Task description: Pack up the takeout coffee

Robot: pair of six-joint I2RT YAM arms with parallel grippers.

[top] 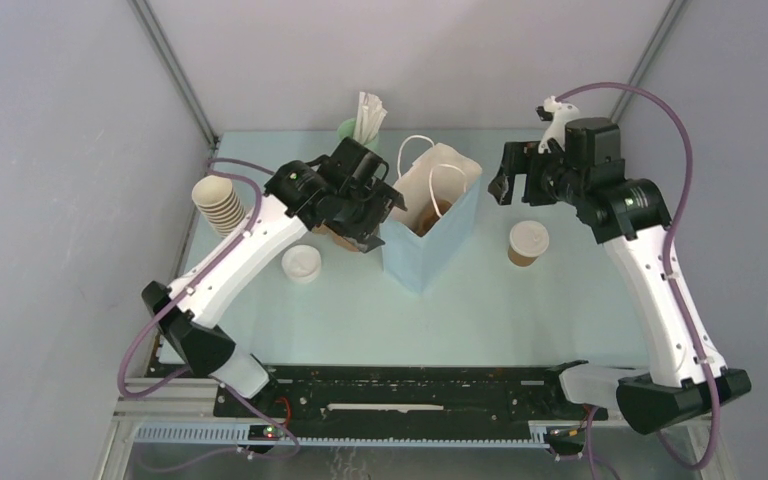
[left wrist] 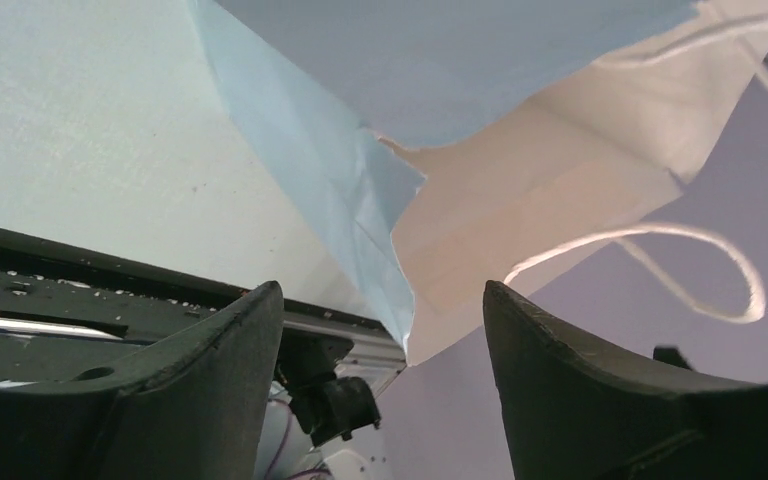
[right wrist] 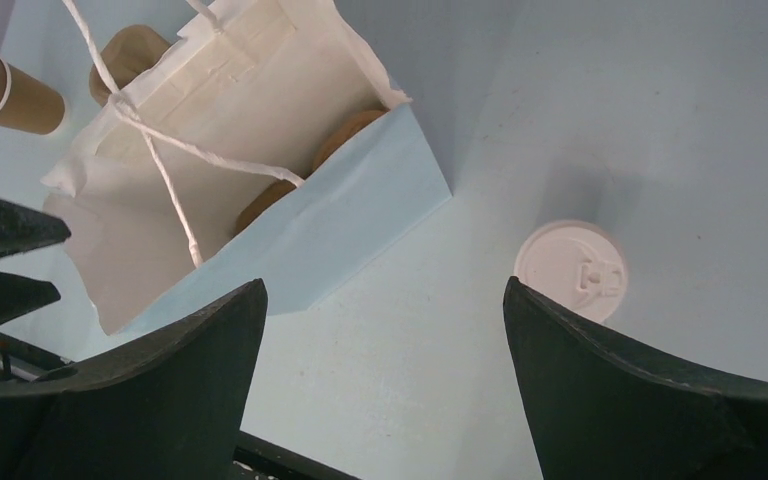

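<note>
The takeout coffee (top: 527,243), a short brown cup with a white lid, stands on the table right of the blue paper bag (top: 422,240). In the right wrist view its lid (right wrist: 572,268) shows just beyond my right fingertip. The bag (right wrist: 300,235) stands open, and brown round things (right wrist: 345,135) lie inside it. My right gripper (top: 508,186) hovers open above and behind the coffee, holding nothing (right wrist: 385,300). My left gripper (top: 375,222) is open at the bag's left side. The bag's rim (left wrist: 400,260) reaches down between its jaws (left wrist: 383,300) without being pinched.
A tall stack of nested brown cups (top: 220,204) stands at the left edge. A mint-green cup with white sticks (top: 362,122) is behind the bag. A loose white lid (top: 301,263) lies left of the bag, with a brown cup (top: 338,238) carrier under my left gripper.
</note>
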